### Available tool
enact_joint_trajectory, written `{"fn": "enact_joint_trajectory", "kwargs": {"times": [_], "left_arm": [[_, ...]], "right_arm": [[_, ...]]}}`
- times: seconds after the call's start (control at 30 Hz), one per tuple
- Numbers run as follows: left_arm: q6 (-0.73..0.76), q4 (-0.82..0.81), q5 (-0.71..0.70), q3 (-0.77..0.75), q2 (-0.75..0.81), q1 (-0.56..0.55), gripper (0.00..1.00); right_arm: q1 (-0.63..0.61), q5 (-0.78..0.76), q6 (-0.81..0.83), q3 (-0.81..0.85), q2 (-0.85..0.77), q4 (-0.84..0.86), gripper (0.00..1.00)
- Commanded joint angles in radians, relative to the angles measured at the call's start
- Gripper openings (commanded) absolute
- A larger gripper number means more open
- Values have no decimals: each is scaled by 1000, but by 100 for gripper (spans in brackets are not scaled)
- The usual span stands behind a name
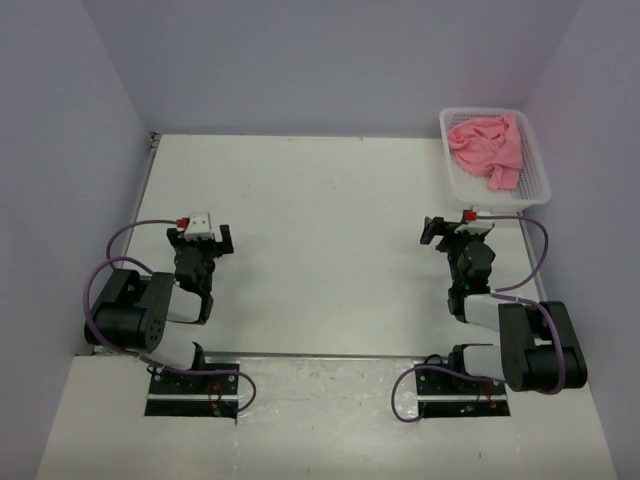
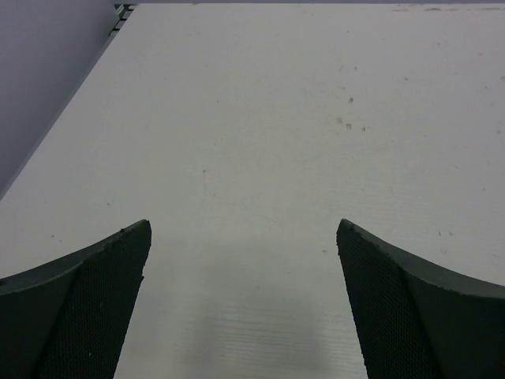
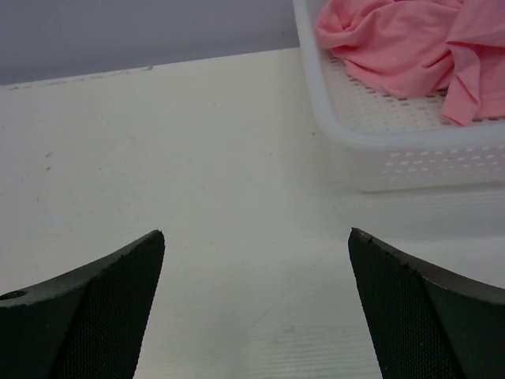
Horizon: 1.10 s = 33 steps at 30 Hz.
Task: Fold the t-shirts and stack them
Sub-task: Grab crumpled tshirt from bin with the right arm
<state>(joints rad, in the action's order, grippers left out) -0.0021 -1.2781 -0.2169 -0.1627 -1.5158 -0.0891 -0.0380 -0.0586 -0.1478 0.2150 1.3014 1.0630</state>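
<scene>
Seen from above, a white table (image 1: pixel 320 200) filled the view, with two black robot arms fixed at its near edge. A salmon-pink t-shirt (image 1: pixel 487 148) lay crumpled in a heap inside a white mesh basket (image 1: pixel 530 195), which sat at the table's far right corner, at about two o'clock from the table's centre. One fold of the fabric trailed toward the basket's near wall. The left gripper (image 1: pixel 205 234) sat low over bare tabletop at about nine o'clock, well apart from the basket. Its jaws stood wide apart with nothing between them. The right gripper (image 1: pixel 456 228) sat at about three o'clock, just short of the basket's near edge. Its jaws were also spread wide and held nothing. From the right wrist camera, the basket and the pink cloth lay at about one o'clock, beyond the fingertips (image 3: pixel 150 241).
</scene>
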Motion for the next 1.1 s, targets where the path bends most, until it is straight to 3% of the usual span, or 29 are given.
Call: {"fn": "enact_joint_trajectory", "kwargs": {"times": [0.0, 0.5, 0.6, 0.73, 0.87, 0.9, 1.0, 1.07], "left_arm": [[24, -69, -4, -5, 9, 9, 100], [27, -63, -24, -11, 52, 6, 100], [-21, 268, -117, -122, 140, 3, 100], [-24, 454, -281, -285, 196, -34, 100], [-165, 690, -387, -435, 295, -57, 100], [-179, 785, -397, -474, 304, -79, 100], [-216, 972, -478, -624, 321, -153, 100], [-283, 1151, -516, -756, 336, -198, 100]], "right_arm": [[3, 34, 27, 35, -10, 45, 99], [-20, -4, 31, 21, -13, 67, 99], [-48, -119, 27, 37, -57, 16, 99], [-82, -216, 28, 139, -186, -248, 99], [-125, -204, -22, 225, -353, -436, 99], [-129, -172, -36, 321, -382, -633, 99], [-157, -86, -10, 522, -433, -950, 99], [-187, -104, 8, 614, -444, -1046, 99]]}}
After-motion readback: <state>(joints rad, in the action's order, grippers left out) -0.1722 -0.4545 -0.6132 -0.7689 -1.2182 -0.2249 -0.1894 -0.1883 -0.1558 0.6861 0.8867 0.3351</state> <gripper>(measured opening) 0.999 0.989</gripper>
